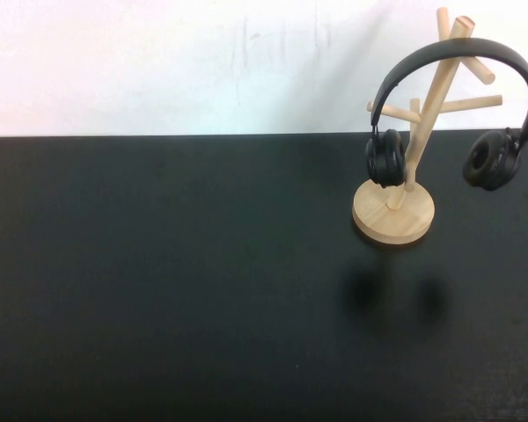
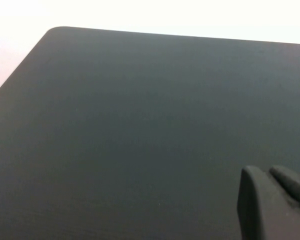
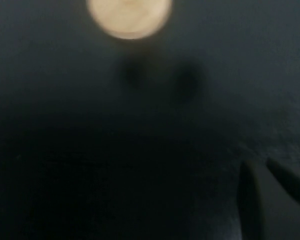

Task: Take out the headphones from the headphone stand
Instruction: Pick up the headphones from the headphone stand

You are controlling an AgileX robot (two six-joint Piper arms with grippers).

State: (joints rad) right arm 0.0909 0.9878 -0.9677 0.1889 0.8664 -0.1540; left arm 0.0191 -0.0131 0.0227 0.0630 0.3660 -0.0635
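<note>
Hovering above the black table point(image 3: 90, 175), the right gripper point(image 3: 270, 200) is seen only at the edge of its own wrist view, with its two dark fingers point(image 3: 250, 200) drawn together and nothing clamped between them. Ahead of this gripper, well apart from it, the round wooden base of the headphone stand point(image 3: 129, 17) is seen resting on the table. From the high view, the headphones point(image 1: 458, 61) are hung by the headband over the upper pegs of the headphone stand point(image 1: 427, 114), one ear cup dangling on each side of the slanted pole. The left gripper point(image 2: 272, 200) is held over a bare part of the table; whether its fingers are apart or together cannot be told.
</note>
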